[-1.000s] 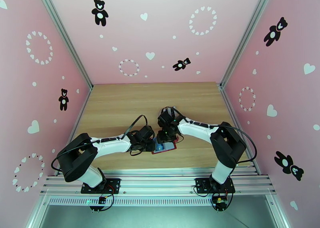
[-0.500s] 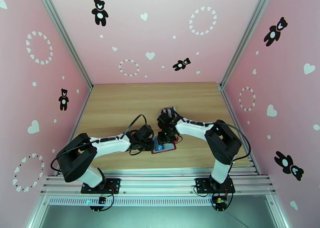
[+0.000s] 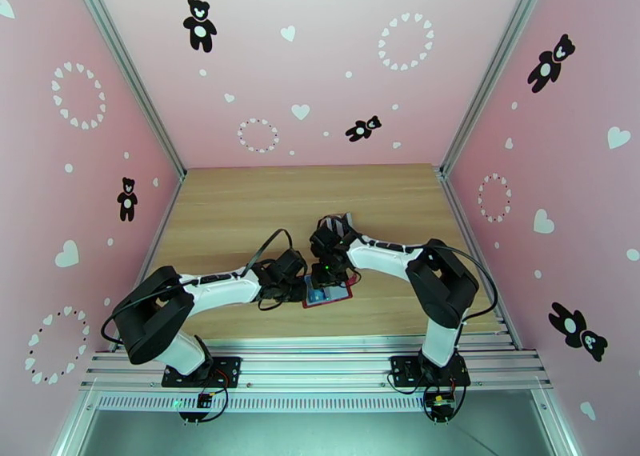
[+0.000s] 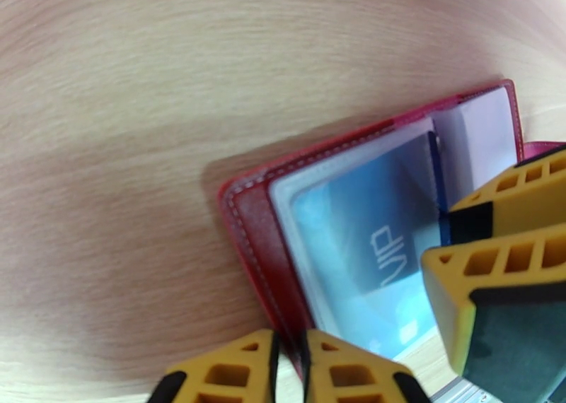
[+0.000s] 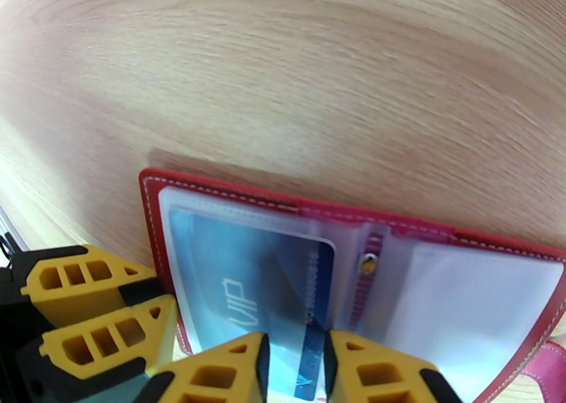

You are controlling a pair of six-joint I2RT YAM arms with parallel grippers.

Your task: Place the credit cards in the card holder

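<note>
near the middle of the tabletop's (image 3: 240, 202) near edge, the card holder (image 5: 152, 206) lies open, with a teal-blue card (image 5: 233, 277) at least partly under its left clear pocket. the left claw (image 4: 289, 369) is clenched on the holder's cover edge. the right claw (image 5: 296, 369) straddles one edge of the card, jaws narrowly apart; we cannot tell if it pinches. pushed askew, we judge, the card could jam at the pocket mouth or drag the holder loose.
</note>
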